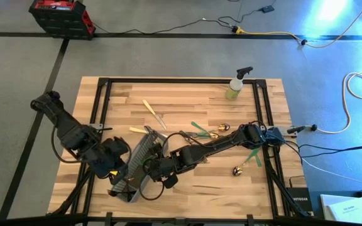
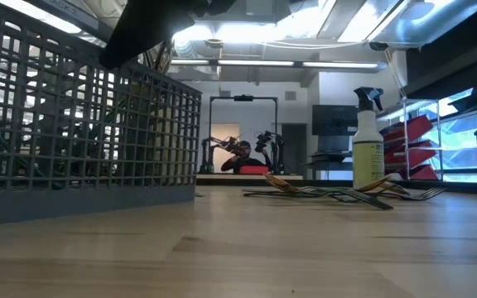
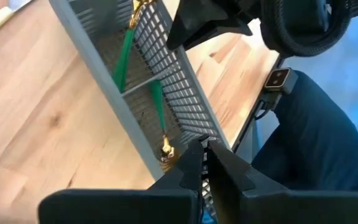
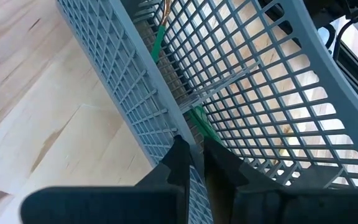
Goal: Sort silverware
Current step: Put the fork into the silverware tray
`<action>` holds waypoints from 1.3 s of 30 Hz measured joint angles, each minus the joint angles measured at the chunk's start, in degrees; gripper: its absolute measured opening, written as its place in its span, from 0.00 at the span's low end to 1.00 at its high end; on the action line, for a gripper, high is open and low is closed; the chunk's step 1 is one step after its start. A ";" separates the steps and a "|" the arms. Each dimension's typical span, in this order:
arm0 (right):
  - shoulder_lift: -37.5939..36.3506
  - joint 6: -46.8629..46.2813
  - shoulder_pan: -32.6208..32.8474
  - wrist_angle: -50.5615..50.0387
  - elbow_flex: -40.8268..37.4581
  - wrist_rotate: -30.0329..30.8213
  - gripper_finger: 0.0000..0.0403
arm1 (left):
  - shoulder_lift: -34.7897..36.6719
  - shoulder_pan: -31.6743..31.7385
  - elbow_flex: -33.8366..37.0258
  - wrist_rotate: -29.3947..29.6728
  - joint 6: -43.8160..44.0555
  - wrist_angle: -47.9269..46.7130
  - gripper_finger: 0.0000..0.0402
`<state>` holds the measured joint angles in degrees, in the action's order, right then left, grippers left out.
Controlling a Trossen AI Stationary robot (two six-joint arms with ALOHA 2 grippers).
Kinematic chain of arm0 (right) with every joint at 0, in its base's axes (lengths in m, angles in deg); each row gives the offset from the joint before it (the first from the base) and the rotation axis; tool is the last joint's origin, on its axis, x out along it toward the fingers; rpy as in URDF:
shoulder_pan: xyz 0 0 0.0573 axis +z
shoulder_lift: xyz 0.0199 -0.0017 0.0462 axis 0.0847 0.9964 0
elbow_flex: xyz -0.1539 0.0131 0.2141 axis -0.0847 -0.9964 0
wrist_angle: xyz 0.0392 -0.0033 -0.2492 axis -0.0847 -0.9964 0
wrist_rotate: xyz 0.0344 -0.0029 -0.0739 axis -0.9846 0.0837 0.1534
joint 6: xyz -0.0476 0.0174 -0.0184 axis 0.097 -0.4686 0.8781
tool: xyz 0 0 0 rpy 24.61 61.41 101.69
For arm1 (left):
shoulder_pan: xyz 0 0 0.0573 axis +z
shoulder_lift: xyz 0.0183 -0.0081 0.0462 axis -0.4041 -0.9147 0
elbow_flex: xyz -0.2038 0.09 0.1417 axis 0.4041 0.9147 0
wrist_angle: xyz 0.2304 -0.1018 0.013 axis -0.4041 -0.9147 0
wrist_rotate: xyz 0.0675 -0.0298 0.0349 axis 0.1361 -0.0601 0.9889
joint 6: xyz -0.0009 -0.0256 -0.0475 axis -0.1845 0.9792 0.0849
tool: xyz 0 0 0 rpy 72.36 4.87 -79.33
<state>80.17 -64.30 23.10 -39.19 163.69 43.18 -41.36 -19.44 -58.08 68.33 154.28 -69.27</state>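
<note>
- High view: both my arms meet over the grey caddy (image 1: 140,160) near the surface's front edge.
- Left fingers (image 3: 205,163) pinched together, empty.
- Right fingers (image 4: 194,158) grip the caddy's rim, above green-handled silverware (image 4: 159,37).

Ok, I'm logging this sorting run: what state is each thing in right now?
Grey wire-mesh caddy: on the table, holding green-handled silverware.
Left gripper: shut at the caddy's wall.
Right gripper: shut at the caddy's wall.
Loose gold-headed cutlery: lying unsorted on the table.
Yellow-green spray bottle: upright.

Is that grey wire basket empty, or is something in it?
Not empty. The left wrist view shows green-handled silverware with gold heads lying inside the basket.
</note>
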 joint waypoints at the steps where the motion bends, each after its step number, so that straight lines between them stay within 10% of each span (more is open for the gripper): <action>1: 0.00 -0.02 0.00 -0.02 0.00 0.00 0.02 | 0.11 -0.37 -0.02 0.11 0.27 0.05 0.01; 25: 0.00 -0.43 -0.20 0.06 -0.02 0.07 0.02 | 0.83 -5.50 0.01 1.15 2.81 0.01 0.01; 39: 0.02 -0.92 -0.63 -0.39 -0.09 2.42 0.02 | 0.53 -5.63 0.14 -2.23 1.19 0.14 0.27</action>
<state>80.20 -65.21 22.46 -39.58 163.60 45.60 -40.83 -25.07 -57.94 66.10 155.47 -69.13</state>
